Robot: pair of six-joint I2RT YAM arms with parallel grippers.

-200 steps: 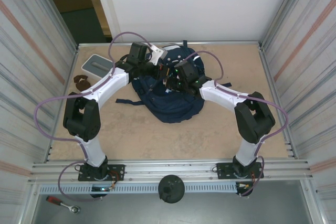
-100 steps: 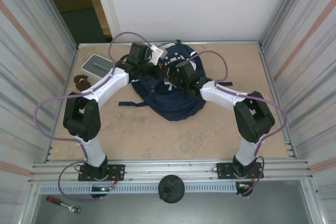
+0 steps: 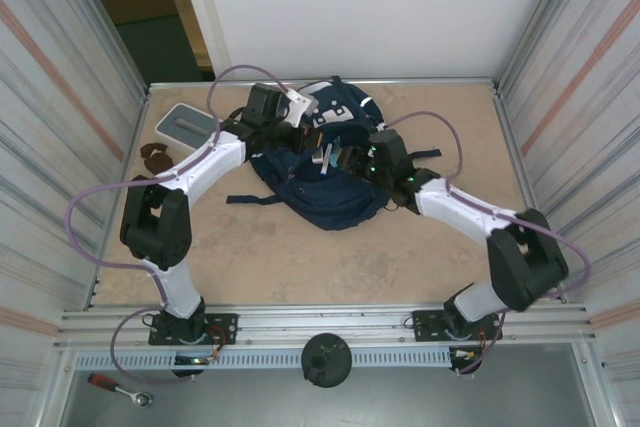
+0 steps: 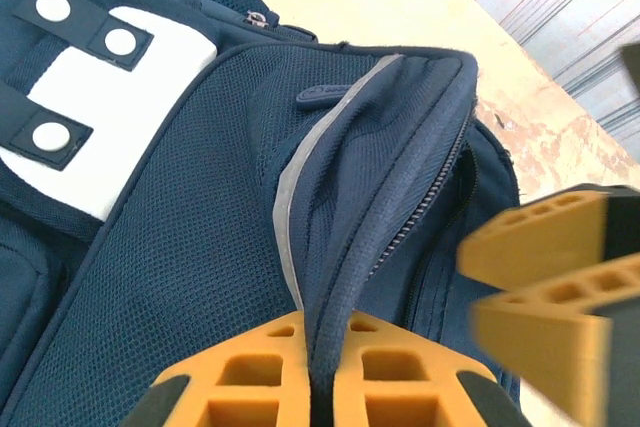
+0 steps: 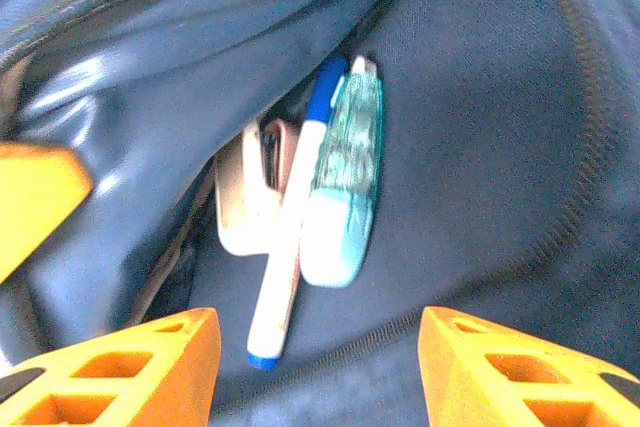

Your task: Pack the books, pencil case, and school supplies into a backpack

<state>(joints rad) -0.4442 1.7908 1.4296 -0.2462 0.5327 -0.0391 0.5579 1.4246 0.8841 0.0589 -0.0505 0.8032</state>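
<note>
Left arm: elbow bent near the left side, forearm angled in toward the backpack (image 3: 335,202), which sits mid-far on the surface (image 3: 300,267). Left tool (image 4: 322,372) is clamped tight on the fabric edge by the zipper. Right arm: stretched low on a diagonal from its base. The right tool (image 5: 318,367) is at the opening, jaws apart, holding nothing. Inside the pocket: white marker (image 5: 285,257), teal-white item (image 5: 342,187), beige item (image 5: 238,202).

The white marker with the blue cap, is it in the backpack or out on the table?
In. The right wrist view shows the marker lying inside the opened backpack, navy lining all around it.
</note>
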